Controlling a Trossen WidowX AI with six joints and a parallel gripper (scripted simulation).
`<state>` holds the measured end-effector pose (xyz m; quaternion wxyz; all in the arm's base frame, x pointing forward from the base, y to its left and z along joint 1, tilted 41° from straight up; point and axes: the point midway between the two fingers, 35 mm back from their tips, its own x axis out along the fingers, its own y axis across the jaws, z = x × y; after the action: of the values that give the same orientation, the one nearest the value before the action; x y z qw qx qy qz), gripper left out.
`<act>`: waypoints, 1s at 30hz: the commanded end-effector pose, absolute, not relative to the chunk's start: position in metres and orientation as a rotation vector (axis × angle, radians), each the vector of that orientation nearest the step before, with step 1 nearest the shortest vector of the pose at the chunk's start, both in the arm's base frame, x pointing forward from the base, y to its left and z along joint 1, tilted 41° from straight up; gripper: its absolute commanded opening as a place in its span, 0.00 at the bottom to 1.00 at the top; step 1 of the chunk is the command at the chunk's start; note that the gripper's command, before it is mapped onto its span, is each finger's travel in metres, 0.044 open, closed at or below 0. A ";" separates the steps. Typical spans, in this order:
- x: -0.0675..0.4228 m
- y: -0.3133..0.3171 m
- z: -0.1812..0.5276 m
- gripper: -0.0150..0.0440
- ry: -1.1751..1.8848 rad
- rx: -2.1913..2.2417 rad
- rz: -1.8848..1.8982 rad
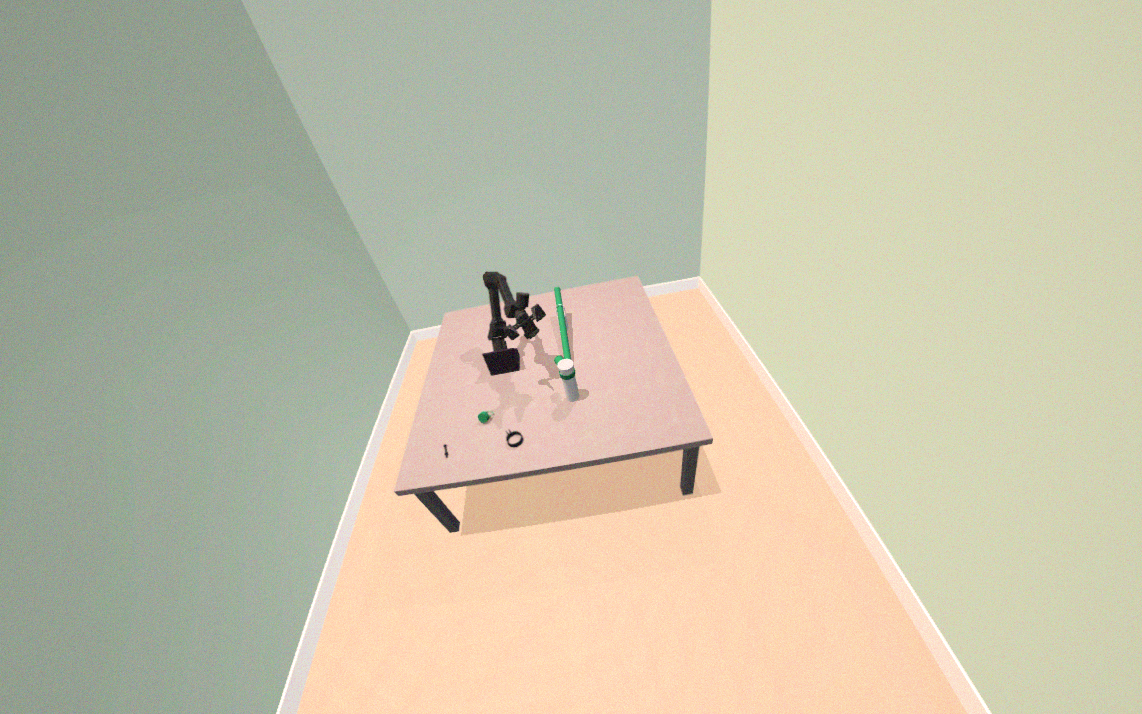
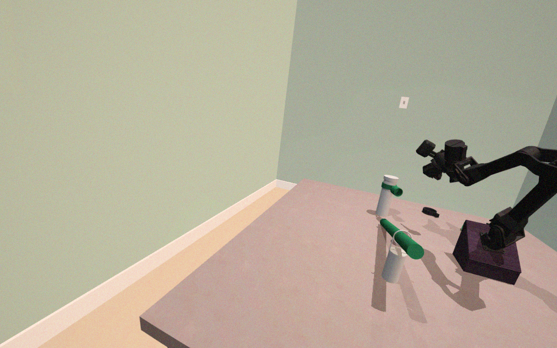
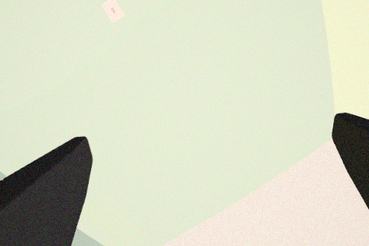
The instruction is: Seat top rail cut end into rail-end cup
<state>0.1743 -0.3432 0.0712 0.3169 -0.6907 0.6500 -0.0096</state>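
Observation:
The green top rail [image 1: 563, 332] [image 2: 408, 245] passes through the wire loop cap [image 2: 392, 238] on the short white post [image 2: 392, 267]. Its far end is outside the green rail-end cup [image 2: 396, 191], whose open mouth faces the rail and looks empty. The cup hangs on the green brace band [image 1: 567, 376] [image 2: 385, 185], just under the white post cap [image 1: 566, 364] [image 2: 390, 178] of the big post [image 1: 570, 388] [image 2: 383, 204]. My gripper [image 3: 212, 128] is open and empty, raised above the table and apart from the rail. The wrist view shows neither rail nor cup.
My arm's dark base block [image 1: 501, 361] [image 2: 488, 261] stands beside the rail on the table [image 1: 637, 416] [image 2: 272, 280]. A black ring band [image 1: 514, 439] [image 2: 430, 211], a small green part [image 1: 483, 416] and a small dark part [image 1: 445, 450] lie beyond the base.

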 end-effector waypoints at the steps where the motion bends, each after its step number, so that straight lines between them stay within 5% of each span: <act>1: 0.244 -0.311 0.031 1.00 1.219 -1.169 0.037; 30: 0.300 -0.175 0.094 1.00 1.007 0.707 0.165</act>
<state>0.2834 -0.2370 0.0480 0.8720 -0.0695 0.4814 0.0556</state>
